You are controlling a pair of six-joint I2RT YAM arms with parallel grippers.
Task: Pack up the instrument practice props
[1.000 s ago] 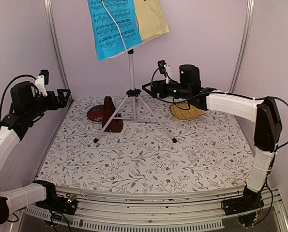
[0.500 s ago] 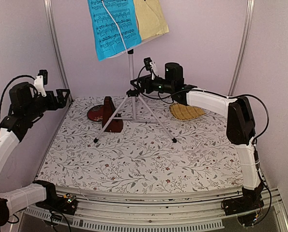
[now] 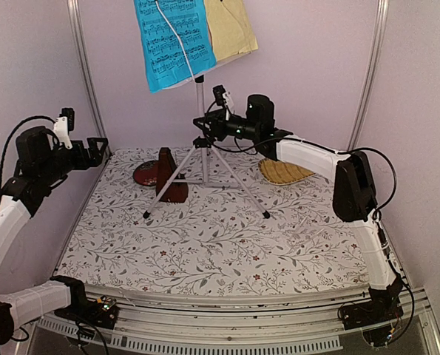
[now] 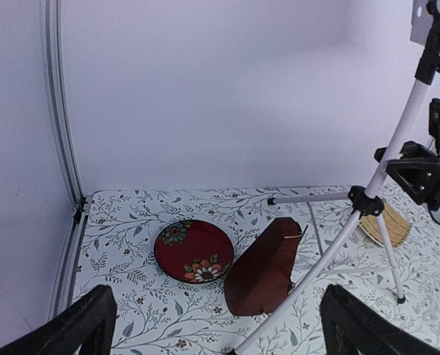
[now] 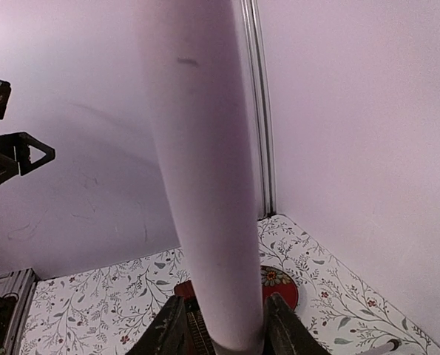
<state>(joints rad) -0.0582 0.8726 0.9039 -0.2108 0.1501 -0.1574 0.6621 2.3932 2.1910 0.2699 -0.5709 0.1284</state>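
Our right pincer (image 3: 203, 132) is at the pole of the stand (image 3: 200, 96), just above the hub where the three legs meet. In the wrist view its two fingers (image 5: 177, 325) sit on either side of the pole, still closing, so we judge it to be not yet pinching the stand. The stand is upright at the back of the table, with the blue sheet (image 3: 171, 41) and the yellow sheet (image 3: 231, 26) resting on its desk high above. The metronome (image 4: 262, 277) stands beside a red plate (image 4: 194, 251), and one leg of the stand crosses just in front of it.

The load is tall and top-heavy, and we are about to grip it low. We should check the grip is square on the round pole before lifting, then raise it straight and slowly so that leg clears the metronome without knocking it. Any tilt could tip the loose sheets off. Our left pincer (image 4: 220, 325) hangs spread wide and empty at the left, well apart, and we think it could steady the upper pole or take the sheets first
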